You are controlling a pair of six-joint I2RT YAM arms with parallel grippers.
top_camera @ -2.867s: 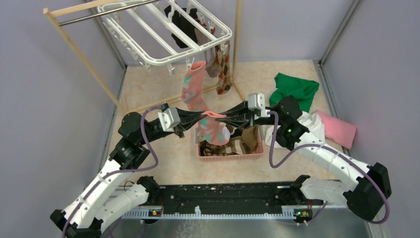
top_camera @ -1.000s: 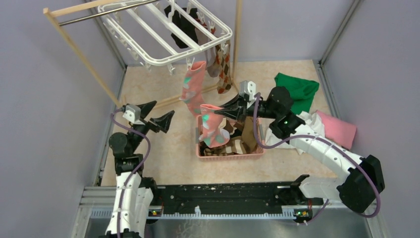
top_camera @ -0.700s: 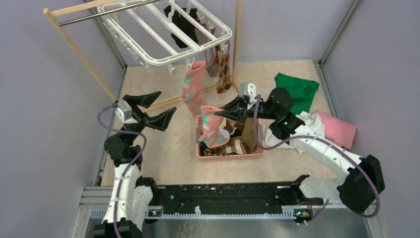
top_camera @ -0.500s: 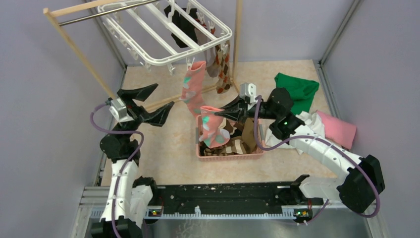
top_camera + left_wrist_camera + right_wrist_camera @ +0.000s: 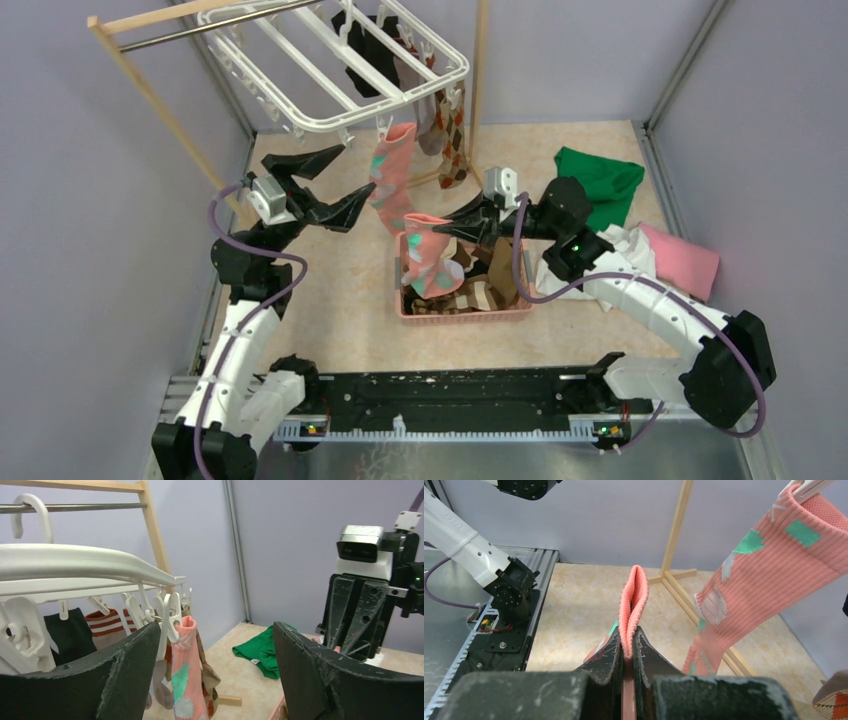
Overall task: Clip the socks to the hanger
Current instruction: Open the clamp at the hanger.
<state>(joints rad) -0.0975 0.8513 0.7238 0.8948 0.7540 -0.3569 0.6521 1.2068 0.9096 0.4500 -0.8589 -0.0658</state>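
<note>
Beige tabletop (image 5: 330,300) between lilac walls (image 5: 100,250), white hanger (image 5: 75,562) at the back with 1 pink sock (image 5: 388,175) clipped on, left fingers (image 5: 345,210) spread wide beside it, right fingers (image 5: 462,222) pinching a 2nd pink sock (image 5: 425,250) above the basket (image 5: 465,315).

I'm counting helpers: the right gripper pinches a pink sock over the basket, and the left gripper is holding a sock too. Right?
Not quite. The left gripper is open and holds nothing, up near the hanger; the left wrist view shows it. The right gripper does pinch a pink sock over the basket.
</note>
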